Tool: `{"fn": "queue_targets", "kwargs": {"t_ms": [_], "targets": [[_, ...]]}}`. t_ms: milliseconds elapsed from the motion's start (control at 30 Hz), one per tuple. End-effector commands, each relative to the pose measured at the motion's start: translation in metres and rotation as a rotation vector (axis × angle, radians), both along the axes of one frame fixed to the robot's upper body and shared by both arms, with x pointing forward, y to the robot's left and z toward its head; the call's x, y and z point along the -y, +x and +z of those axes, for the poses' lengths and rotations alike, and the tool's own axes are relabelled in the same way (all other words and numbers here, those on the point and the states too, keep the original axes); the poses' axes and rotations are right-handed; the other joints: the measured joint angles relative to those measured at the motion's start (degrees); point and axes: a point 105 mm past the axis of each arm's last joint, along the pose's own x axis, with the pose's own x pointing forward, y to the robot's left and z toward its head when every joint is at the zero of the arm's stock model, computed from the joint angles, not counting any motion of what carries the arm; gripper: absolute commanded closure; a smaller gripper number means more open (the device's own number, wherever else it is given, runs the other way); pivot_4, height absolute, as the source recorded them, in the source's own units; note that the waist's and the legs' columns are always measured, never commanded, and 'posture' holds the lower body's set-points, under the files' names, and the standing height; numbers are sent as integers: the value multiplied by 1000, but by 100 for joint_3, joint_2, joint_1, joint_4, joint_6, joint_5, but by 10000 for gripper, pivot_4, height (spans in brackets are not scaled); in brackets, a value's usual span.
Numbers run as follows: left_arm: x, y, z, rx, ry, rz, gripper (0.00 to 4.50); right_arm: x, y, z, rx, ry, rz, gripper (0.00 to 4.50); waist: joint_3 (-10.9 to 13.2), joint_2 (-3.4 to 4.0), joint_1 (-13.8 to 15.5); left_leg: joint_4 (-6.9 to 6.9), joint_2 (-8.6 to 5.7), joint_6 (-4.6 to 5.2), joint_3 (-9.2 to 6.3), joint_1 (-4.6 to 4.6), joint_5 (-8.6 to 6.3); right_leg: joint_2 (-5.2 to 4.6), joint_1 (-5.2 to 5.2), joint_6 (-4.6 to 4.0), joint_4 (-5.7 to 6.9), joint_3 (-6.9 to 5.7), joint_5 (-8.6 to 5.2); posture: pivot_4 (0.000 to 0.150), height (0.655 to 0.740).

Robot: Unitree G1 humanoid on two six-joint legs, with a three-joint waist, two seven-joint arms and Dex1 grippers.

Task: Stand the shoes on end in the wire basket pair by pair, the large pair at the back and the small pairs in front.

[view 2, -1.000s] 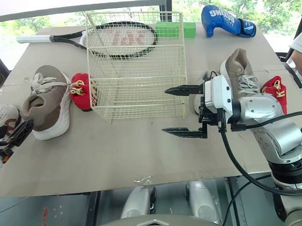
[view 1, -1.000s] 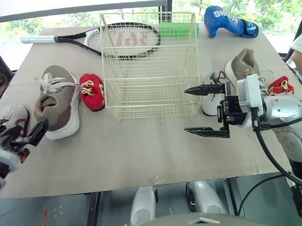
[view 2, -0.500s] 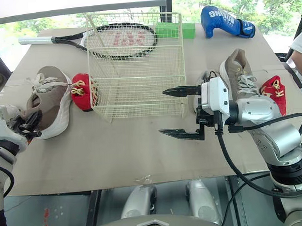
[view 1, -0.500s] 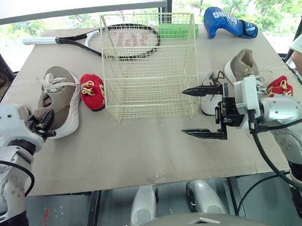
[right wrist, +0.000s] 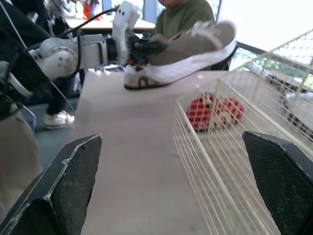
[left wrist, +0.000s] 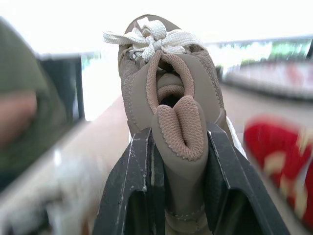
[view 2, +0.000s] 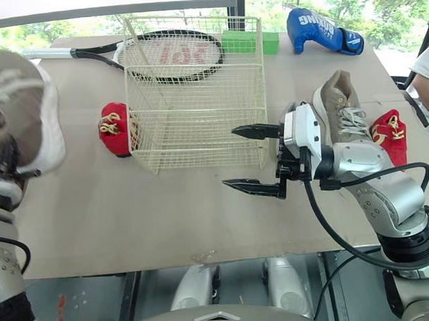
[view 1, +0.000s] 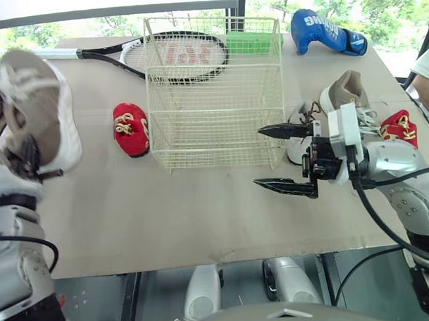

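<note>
My left gripper (left wrist: 178, 147) is shut on the heel collar of a large taupe shoe (view 1: 36, 103) and holds it in the air, toe up, over the table's left edge. The wire basket (view 1: 212, 90) stands on the middle of the table. A small red shoe (view 1: 131, 128) lies just left of it. My right gripper (view 1: 258, 156) hangs open in front of the basket's right corner, holding nothing. Behind it lie a small white shoe (view 1: 296, 143), the other large taupe shoe (view 1: 346, 92) and a second red shoe (view 1: 398, 122). Another small white shoe (right wrist: 139, 78) lies beneath the lifted one.
A tennis racket (view 1: 168, 53), a green block (view 1: 251, 41) and a blue boxing glove (view 1: 326, 30) lie along the table's back edge. A person's arm (view 1: 426, 68) shows at the far right. The tabletop (view 1: 167, 211) in front of the basket is bare cardboard.
My left gripper has closed on the large shoe's heel and lifted it off the table, up and to the left. My right gripper has drifted slightly left, still open.
</note>
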Motion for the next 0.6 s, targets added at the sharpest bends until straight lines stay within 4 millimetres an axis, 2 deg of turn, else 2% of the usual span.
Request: {"fn": "queue_targets", "kwargs": {"t_ms": [33, 100, 167, 300, 400, 600], "targets": [[42, -11, 57, 167, 195, -210, 38537, 5, 6, 17, -2, 62, -27, 0, 1, 3, 4, -2, -5, 0, -2, -1, 0, -5, 1, 0, -1, -2, 0, 1500, 7400], [72, -12, 67, 154, 273, -460, 38537, 7, 11, 23, -34, 88, -25, 0, 6, 11, -14, -4, -20, 0, -4, 0, 0, -18, 0, 1, 0, -5, -1, 1500, 7400], [90, -15, 75, 134, 344, -630, 38537, 10, 15, 28, -41, 99, -26, 0, 14, 20, -27, -4, -21, 0, -6, 0, 0, -20, 1, 1, 2, -10, -1, 1500, 7400], [110, -15, 84, 97, 411, -841, 38537, 25, 24, 35, -67, 101, -46, 0, 28, 37, -47, -4, -22, 1, -11, -1, 1, -19, 1, 2, 3, -15, -2, 1500, 7400], [129, -15, 79, 40, 495, -995, 38537, 43, 31, 45, -109, 121, -81, 0, 30, 41, -54, -4, -23, 2, -13, 0, 0, -17, 0, 3, 4, -16, -3, 1500, 7400], [145, -17, 73, -52, 631, -1198, 38537, 72, 34, 49, -88, 30, -140, 0, 43, 50, -50, -5, -22, 2, -15, -5, 0, -14, -1, 4, 0, -17, -3, 1500, 7400]]}}
